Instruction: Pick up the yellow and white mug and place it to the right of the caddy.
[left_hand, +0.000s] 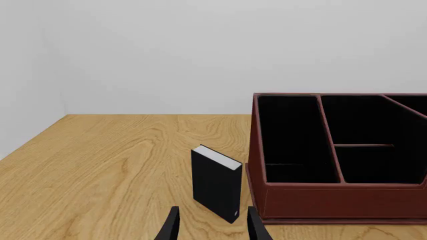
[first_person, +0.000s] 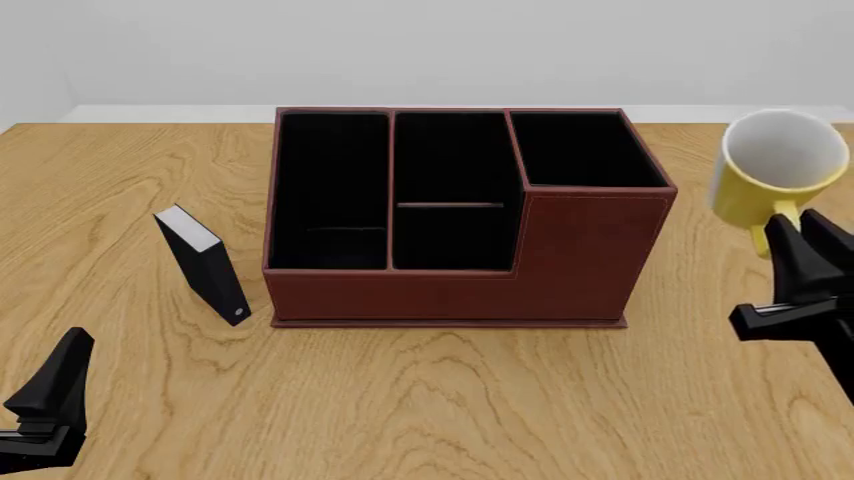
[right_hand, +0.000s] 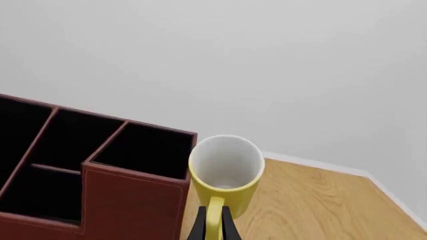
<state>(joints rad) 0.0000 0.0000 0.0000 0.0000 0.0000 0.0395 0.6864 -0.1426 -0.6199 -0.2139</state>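
Note:
The yellow and white mug (first_person: 785, 165) is to the right of the caddy (first_person: 454, 230), tilted with its white inside facing the camera. My right gripper (first_person: 801, 240) is shut on its yellow loop handle. In the right wrist view the mug (right_hand: 225, 170) is next to the caddy's taller section (right_hand: 133, 190), and the right gripper (right_hand: 213, 227) pinches the handle. I cannot tell whether the mug touches the table. My left gripper (first_person: 54, 395) is open and empty at the near left. In the left wrist view, the left gripper (left_hand: 213, 231) points at the small black box.
A small thin black book-like box (first_person: 203, 263) stands upright just left of the caddy; it also shows in the left wrist view (left_hand: 215, 182), straight ahead of the left fingers. The wooden table (first_person: 441, 400) ends close behind the caddy.

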